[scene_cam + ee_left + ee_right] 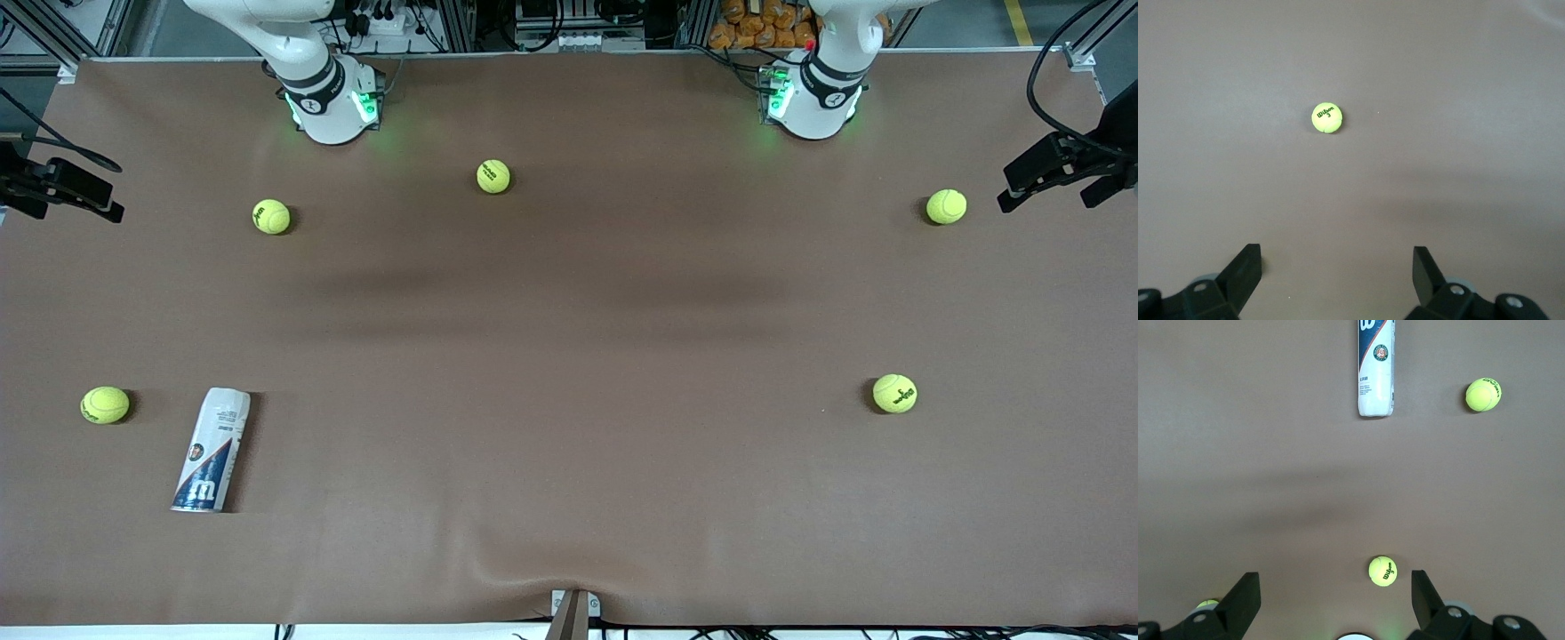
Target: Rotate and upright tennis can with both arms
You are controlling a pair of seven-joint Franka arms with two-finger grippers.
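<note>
Front view: tennis can (pixel 212 451) lying flat on the brown table (pixel 569 356), toward the right arm's end, at about 8 o'clock from table centre. One tennis ball (pixel 105 404) just beside it; four other balls well apart.

Left wrist view: left gripper (pixel 1337 270) raised over bare table, fingers spread apart, holding nothing; one ball (pixel 1327 118) below.

Right wrist view: right gripper (pixel 1336 595) raised, fingers spread apart, empty; can at 12 o'clock.
</note>
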